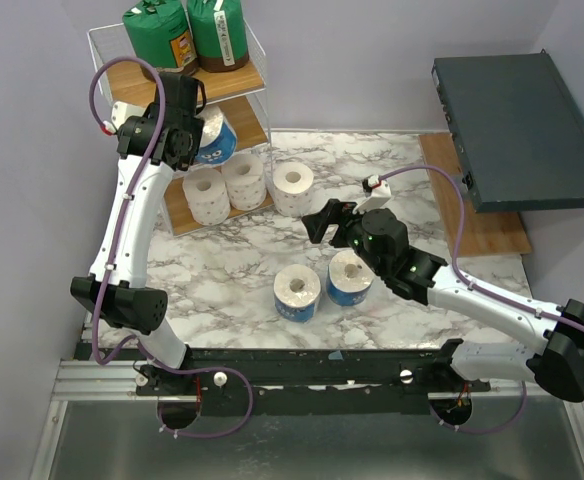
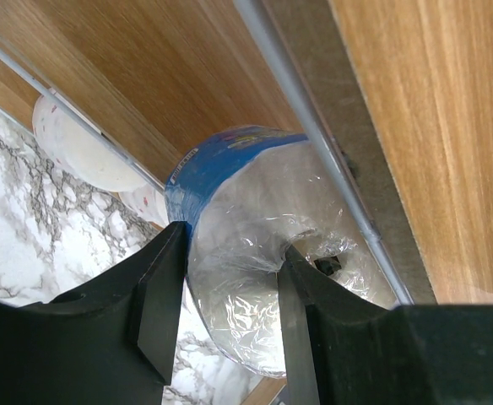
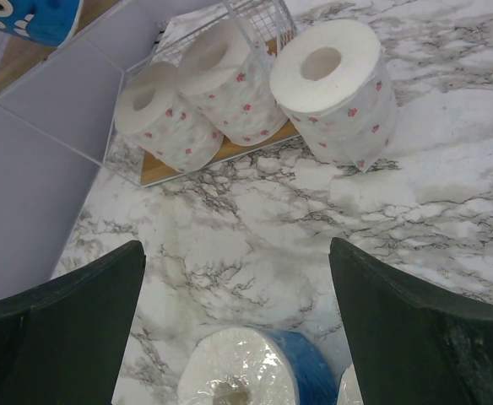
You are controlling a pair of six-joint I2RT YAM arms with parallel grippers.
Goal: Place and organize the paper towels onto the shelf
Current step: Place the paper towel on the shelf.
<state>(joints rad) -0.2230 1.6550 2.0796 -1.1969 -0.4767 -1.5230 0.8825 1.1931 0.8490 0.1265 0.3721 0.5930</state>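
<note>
Black on blue: clamped with the left gripper [image 2: 230, 316] through the wall of a blue roll [image 2: 246, 211], one finger [image 2: 297, 337] down the core, the other outside on the film. Held at the middle board of the shelf [image 2: 145, 76], by the wire. Spread wide and empty with the right gripper [image 3: 238, 278], above two blue rolls [image 1: 297, 293] on the table [image 1: 232, 270]. Likely light, soft, slick under film; best pinched by core and wall, gently.

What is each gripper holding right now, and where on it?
Left gripper holds a blue-wrapped roll by its wall: one finger in the core, one outside. Right gripper is open, holding nothing.
</note>
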